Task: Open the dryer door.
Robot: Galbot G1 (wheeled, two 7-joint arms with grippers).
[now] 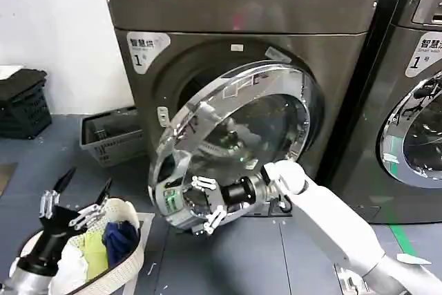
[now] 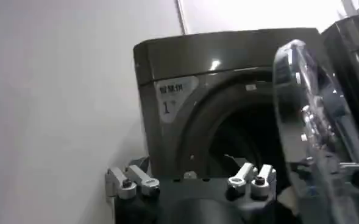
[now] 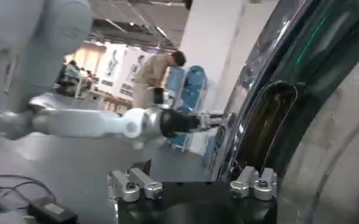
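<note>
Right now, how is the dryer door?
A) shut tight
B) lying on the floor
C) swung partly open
C: the door stands angled out from the dryer, with the dark opening showing behind it, and the right tool is at its lower edge.

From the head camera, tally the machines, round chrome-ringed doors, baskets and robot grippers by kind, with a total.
Machines: 2, the bronze-grey dryer and a darker second machine.
Round chrome-ringed doors: 2, the dryer door, swung partly open, and the second machine's door.
Baskets: 3, grey, black, white.
Grippers: 2, left gripper, right gripper.
Total: 9
</note>
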